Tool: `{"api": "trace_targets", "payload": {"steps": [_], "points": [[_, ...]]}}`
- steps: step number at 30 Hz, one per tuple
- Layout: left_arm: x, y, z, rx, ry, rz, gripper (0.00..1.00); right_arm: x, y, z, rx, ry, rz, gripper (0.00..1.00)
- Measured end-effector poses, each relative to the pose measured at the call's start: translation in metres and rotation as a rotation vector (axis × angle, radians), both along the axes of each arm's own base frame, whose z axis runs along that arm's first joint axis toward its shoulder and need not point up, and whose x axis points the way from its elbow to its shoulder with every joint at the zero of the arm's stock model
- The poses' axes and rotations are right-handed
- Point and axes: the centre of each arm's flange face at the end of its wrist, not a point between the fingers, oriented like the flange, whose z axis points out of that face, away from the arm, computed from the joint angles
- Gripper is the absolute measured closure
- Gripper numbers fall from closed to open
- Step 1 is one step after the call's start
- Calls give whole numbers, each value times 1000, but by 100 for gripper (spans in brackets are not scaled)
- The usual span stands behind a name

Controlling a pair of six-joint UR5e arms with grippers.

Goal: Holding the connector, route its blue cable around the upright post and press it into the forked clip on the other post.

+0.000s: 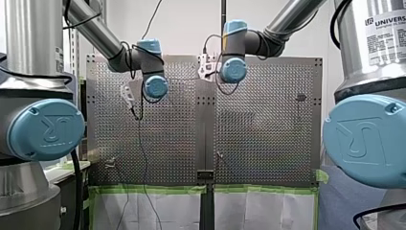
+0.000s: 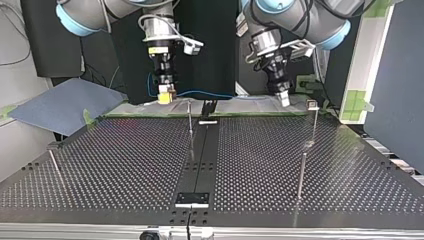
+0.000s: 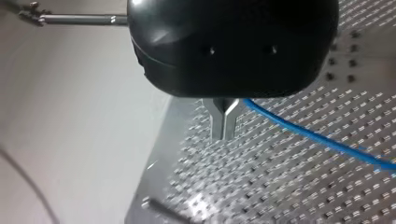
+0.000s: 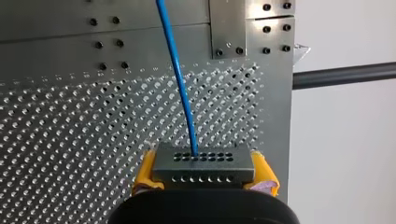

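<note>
Seen from the left wrist, the left gripper's (image 3: pixel 225 135) black body hides one end of the cable (image 3: pixel 317 137), the other end runs off the frame, and the table (image 3: pixel 280 186) below is blurred to streaks. From the right wrist, the connector (image 4: pixel 203 163) covers most of the yellow pads (image 4: pixel 145 170), and the right gripper's (image 4: pixel 204 173) body hides the connector's lower part and is itself cut off. In the top view, the clip (image 2: pixel 311 104) on its post (image 2: pixel 314 122) is too small to show a fork.

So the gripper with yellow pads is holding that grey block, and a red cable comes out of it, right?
Not quite: the cable is blue, not red, as the right wrist view shows. The rest holds: my right gripper, with yellow pads, holds the grey block.
</note>
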Motion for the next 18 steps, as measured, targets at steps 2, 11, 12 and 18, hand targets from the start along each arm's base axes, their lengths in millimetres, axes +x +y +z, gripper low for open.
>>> {"api": "trace_targets", "payload": {"steps": [2, 11, 12, 18], "points": [[1, 4, 10, -10, -11, 19, 99, 1, -1, 3, -1, 1, 7, 100], [6, 30, 45, -11, -40, 41, 99, 8, -7, 24, -13, -8, 29, 100], [7, 32, 48, -13, -45, 41, 99, 9, -7, 27, -14, -9, 29, 100], [27, 43, 57, -15, -63, 40, 99, 15, -16, 48, -40, -29, 50, 100]]}}
